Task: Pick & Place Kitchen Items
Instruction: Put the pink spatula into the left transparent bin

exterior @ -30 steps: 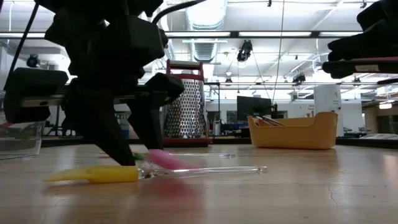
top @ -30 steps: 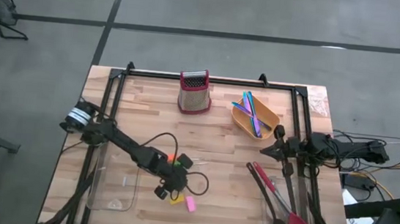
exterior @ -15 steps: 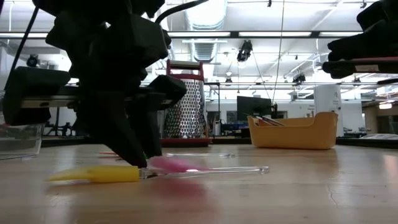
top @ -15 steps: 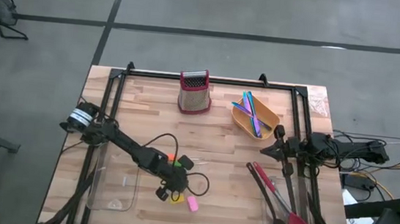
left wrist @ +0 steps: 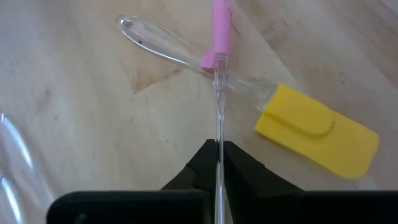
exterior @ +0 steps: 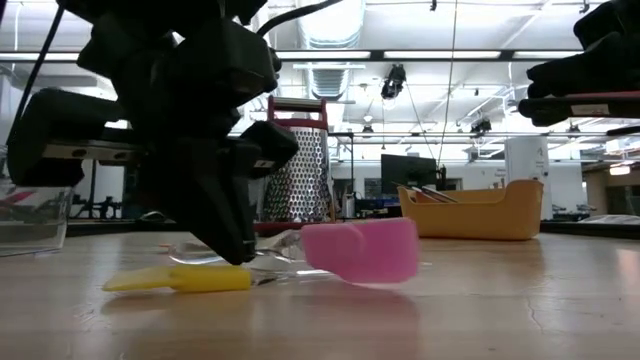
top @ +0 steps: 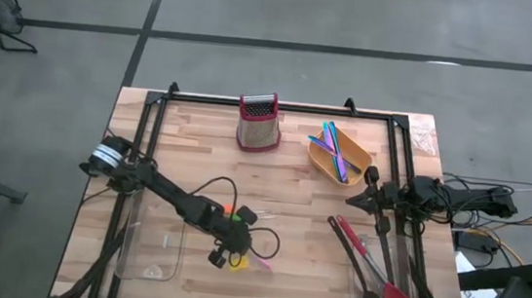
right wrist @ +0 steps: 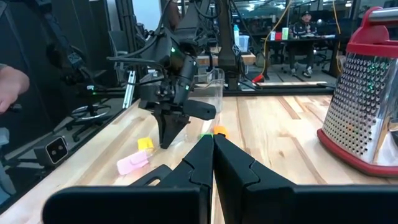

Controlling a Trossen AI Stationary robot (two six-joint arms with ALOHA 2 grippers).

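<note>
Moved: since a moment ago the pink spatula with a clear handle (exterior: pixel 362 250) has tipped up, so its pink head now hangs above the wooden tabletop (exterior: pixel 480 300).
Where it is: near the front middle of the tabletop, just beside the yellow spatula with a clear handle (exterior: pixel 180 279) lying flat.
Left claw (left wrist: pixel 219 163): squeezed shut on the thin clear handle.
Which way it points: its long line runs straight out from the claw, pink head far from the fingers.
What could go wrong: the handle is thin and smooth, so it may slip or swing down.
Right claw (right wrist: pixel 212 149): shut on nothing, waiting by the orange bowl holding coloured sticks (top: pixel 339 154).
</note>
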